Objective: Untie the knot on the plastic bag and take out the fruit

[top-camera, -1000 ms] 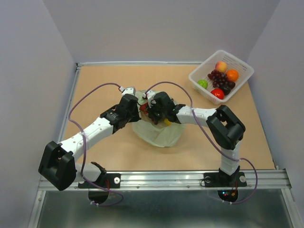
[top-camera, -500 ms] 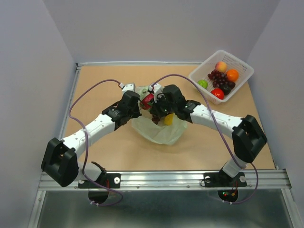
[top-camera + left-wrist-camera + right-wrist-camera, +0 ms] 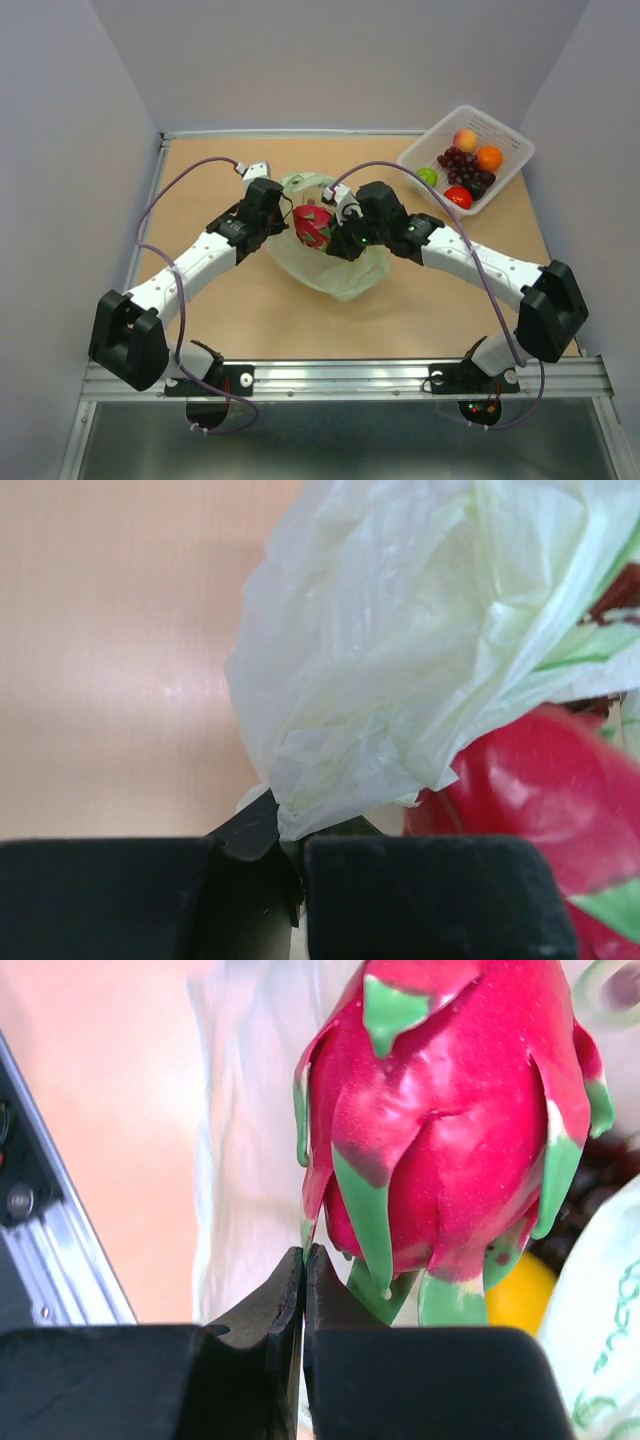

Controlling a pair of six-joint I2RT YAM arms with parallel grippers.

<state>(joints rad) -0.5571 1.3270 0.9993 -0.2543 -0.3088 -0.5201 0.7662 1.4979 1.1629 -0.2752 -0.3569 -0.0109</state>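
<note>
At the left of the desk (image 3: 250,310), toward its middle, the left pincer (image 3: 300,865) is clenched on a fold of the bag (image 3: 400,630), holding the thin film up and to one side. The bag lies in the middle of the desk with its mouth spread open. We can find no tied knot anywhere on it, so we judge the untying done.

Just right of that fold is the dragon fruit (image 3: 313,224), standing above the crumpled film at the bag's far side. The right pincer (image 3: 303,1290) is also clenched. The tip of a green scale runs into the seam between its jaws, so we judge it grips the dragon fruit by that scale, partway out of the bag.

The dragon fruit is not yet set down clear of the bag. Under it, a yellow fruit (image 3: 522,1295) remains inside.

The basket (image 3: 430,190) sits in the far right corner, well apart, with grapes and small round fruits in it.

A dark lump (image 3: 600,1185) beside the dragon fruit is cut off by the wrist view's edge, and we cannot name it. From above, the arms cover both pincers and part of the bag's mouth. We cannot tell how firm the hold on the scale is.
</note>
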